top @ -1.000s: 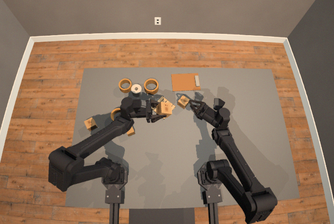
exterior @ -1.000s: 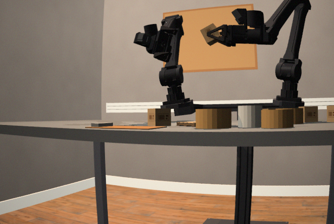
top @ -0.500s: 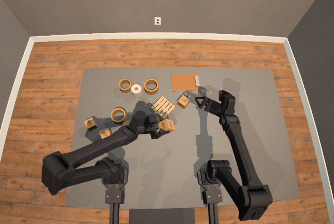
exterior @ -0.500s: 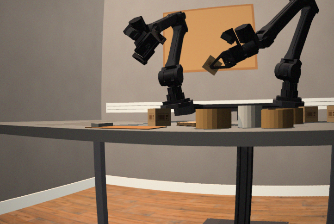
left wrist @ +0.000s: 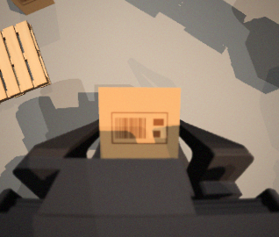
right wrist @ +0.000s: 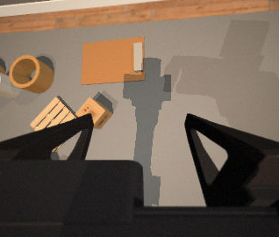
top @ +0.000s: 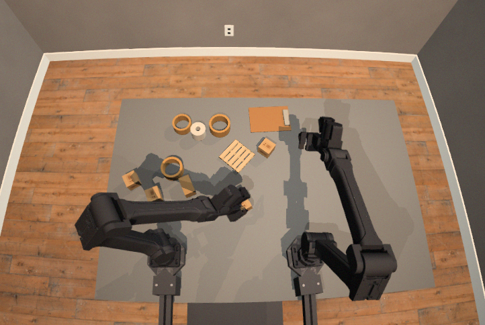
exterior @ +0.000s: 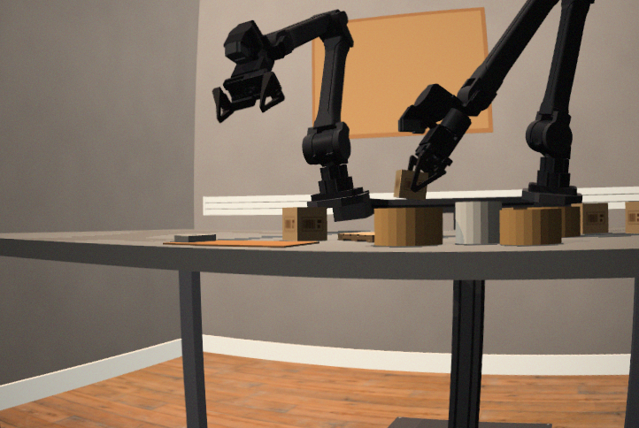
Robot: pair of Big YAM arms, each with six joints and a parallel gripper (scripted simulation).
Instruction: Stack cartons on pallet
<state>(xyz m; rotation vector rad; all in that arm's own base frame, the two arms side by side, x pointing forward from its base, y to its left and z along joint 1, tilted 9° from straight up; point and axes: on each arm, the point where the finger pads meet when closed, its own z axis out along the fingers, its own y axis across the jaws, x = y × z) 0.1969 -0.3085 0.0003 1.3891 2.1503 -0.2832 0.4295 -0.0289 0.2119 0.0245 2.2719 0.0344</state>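
The left gripper [left wrist: 139, 127] is shut on a carton [top: 246, 205] [exterior: 404, 184] [left wrist: 139, 101], held above the table on the near side of the pallet [top: 228, 150] [left wrist: 34, 54] [right wrist: 46, 112]. Its barcode label faces the left wrist camera; its number is not visible. The pallet bears no carton. A second carton [top: 267, 147] [exterior: 304, 223] [right wrist: 96, 113] stands just right of the pallet in the top view. Two more cartons [top: 131, 180] [top: 153, 193] stand at the left. No numbers show. The right gripper [exterior: 242, 113] [right wrist: 139, 118] is open and empty, high above the table, right of the second carton.
A plain brown block [top: 187, 185] and a ring [top: 172, 176] lie between the left cartons and the pallet. Behind stand two more rings [top: 182, 131] [top: 219, 133] and a white roll [top: 198, 133]. An orange clipboard [top: 268, 119] [right wrist: 109, 61] lies at the back.
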